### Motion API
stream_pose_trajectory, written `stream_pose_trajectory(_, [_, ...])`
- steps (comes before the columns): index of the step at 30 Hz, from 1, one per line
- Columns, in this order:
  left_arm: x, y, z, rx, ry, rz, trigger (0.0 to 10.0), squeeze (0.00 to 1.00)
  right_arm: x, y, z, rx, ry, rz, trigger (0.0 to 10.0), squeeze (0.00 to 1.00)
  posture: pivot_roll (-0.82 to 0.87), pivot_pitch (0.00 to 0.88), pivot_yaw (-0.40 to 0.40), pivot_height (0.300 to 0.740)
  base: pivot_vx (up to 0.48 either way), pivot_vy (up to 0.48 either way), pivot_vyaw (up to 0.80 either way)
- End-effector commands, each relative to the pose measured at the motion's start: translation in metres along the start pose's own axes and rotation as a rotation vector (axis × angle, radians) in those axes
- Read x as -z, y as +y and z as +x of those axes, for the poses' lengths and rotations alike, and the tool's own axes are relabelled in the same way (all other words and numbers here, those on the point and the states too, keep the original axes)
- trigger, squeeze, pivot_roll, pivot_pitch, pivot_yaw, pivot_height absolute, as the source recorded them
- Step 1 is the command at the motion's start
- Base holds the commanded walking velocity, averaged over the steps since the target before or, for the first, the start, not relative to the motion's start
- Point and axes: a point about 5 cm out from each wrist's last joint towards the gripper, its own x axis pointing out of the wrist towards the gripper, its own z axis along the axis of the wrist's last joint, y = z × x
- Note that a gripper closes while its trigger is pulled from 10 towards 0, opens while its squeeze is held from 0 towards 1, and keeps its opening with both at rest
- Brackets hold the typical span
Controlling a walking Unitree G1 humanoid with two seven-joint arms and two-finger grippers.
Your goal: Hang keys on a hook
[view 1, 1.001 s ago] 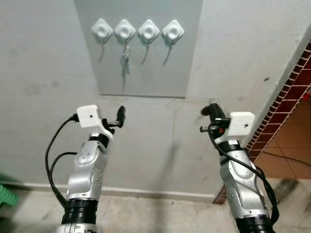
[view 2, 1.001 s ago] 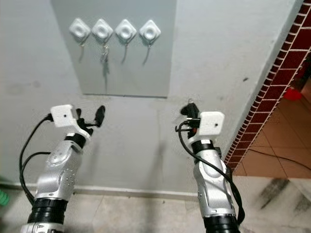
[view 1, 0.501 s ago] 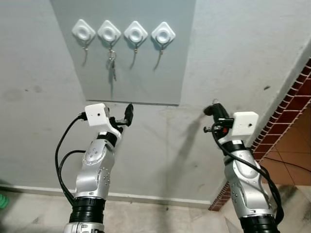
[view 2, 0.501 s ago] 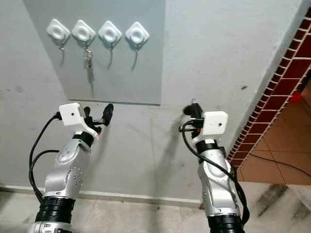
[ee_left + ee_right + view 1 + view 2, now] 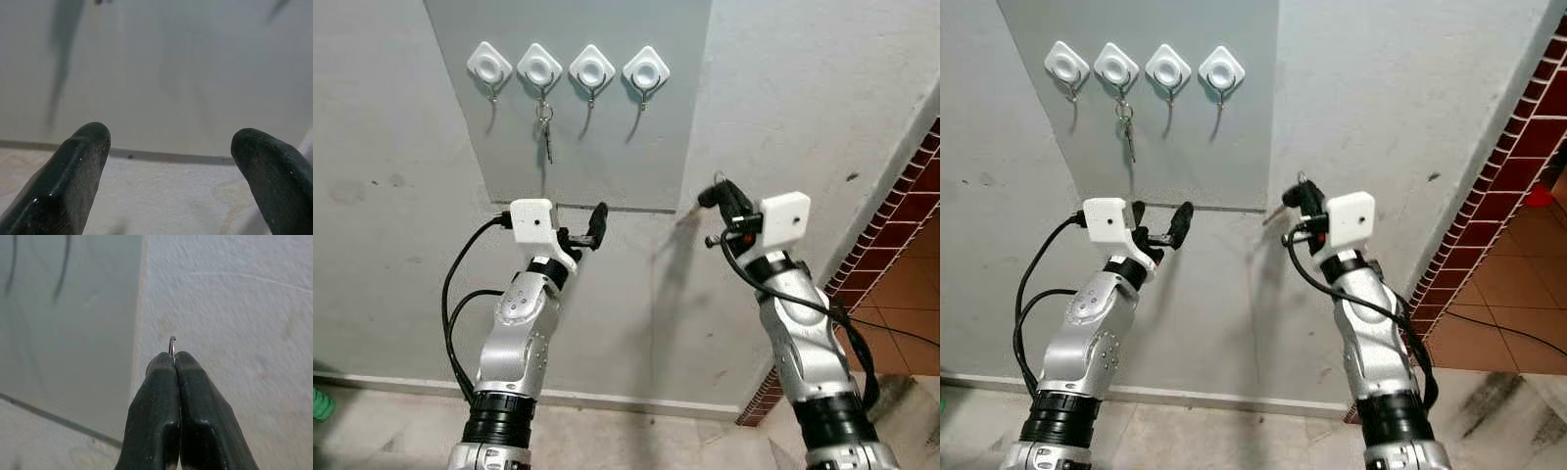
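— Fingers on the right end effector (image 5: 173,363)?
— Pressed together, pinching a thin key ring (image 5: 171,344) that pokes out past the tips. It's raised near the wall, just right of the grey panel (image 5: 607,147) and slightly above its lower edge.
— And the left end effector (image 5: 596,220)?
— Spread wide, nothing in it, pointing at the panel's bottom edge.
— Anything up on the panel?
— Four white hooks (image 5: 567,70) in a row along the top. The second from the left has keys (image 5: 546,125) hanging from it.
— What's around?
— Pale wall, a brick pillar (image 5: 891,245) off to the right, tiled floor (image 5: 901,323) beyond that.
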Motion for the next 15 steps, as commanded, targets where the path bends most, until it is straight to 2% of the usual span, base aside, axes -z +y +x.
stream_pose_trajectory(1, [-0.013, -0.009, 0.004, 0.046, -0.042, 0.031, 10.0, 0.00, -0.007, -0.001, 0.008, -0.022, -0.034, -0.007, 10.0, 0.00, -0.01, 0.000, 0.004, 0.740, 0.000, 0.000, 0.00])
stream_pose_trajectory(7, [-0.022, -0.020, 0.007, 0.104, -0.072, 0.041, 10.0, 0.00, -0.019, 0.001, 0.023, -0.078, -0.092, 0.002, 10.0, 0.00, -0.01, 0.000, 0.002, 0.740, 0.000, 0.000, 0.00])
stream_pose_trajectory(15, [-0.028, -0.028, 0.008, 0.141, -0.089, 0.048, 10.0, 0.00, -0.028, 0.011, 0.032, -0.146, -0.136, 0.034, 10.0, 0.00, 0.00, 0.000, 0.000, 0.740, 0.000, 0.000, 0.00])
